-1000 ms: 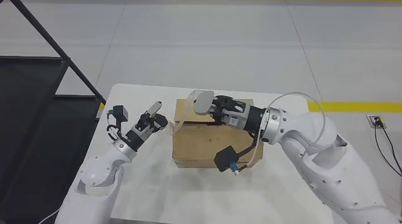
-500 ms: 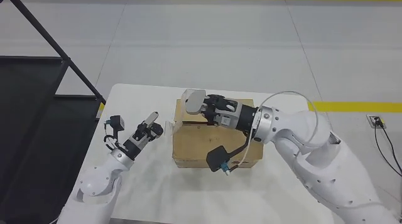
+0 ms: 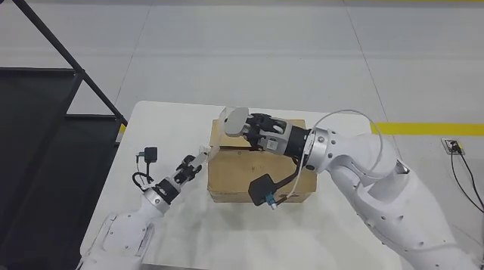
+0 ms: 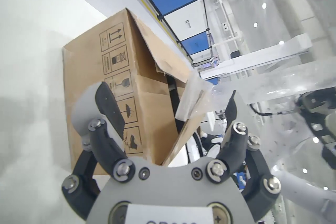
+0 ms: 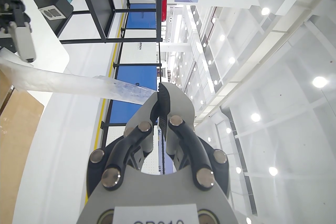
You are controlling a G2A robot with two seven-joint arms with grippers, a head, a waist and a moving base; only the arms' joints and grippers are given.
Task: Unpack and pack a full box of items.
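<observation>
**Tape strip peels away while the left arm moves in**

Top view: The cardboard box (image 3: pixel 257 173) sits in the middle of the table (image 3: pixel 162 122), and no items are out of it yet. The right gripper (image 3: pixel 236 122) hangs over the box's far left corner. It has slid a little leftward since 1 s ago and barely moved in the last 0.5 s. The left gripper (image 3: pixel 193 166) has moved in toward the strip and now sits lower, just beside the box's left wall.

Left wrist view: The left gripper (image 4: pixel 168 109) has its jaws spread wide and holds nothing. Ahead of it, a clear tape strip (image 4: pixel 190 101) clings to a ragged flap edge of the box (image 4: pixel 118 72) and stretches off toward the other arm.

Right wrist view: The right gripper (image 5: pixel 162 95) is pinched tight on the strip's free end. The tape strip (image 5: pixel 78 82) runs back in 1 band to the box (image 5: pixel 15 130).

The seal looks only partly peeled, so unpacking is likely at its opening step. With the left gripper still open, nothing braces the box, and a harder pull could drag it.
</observation>
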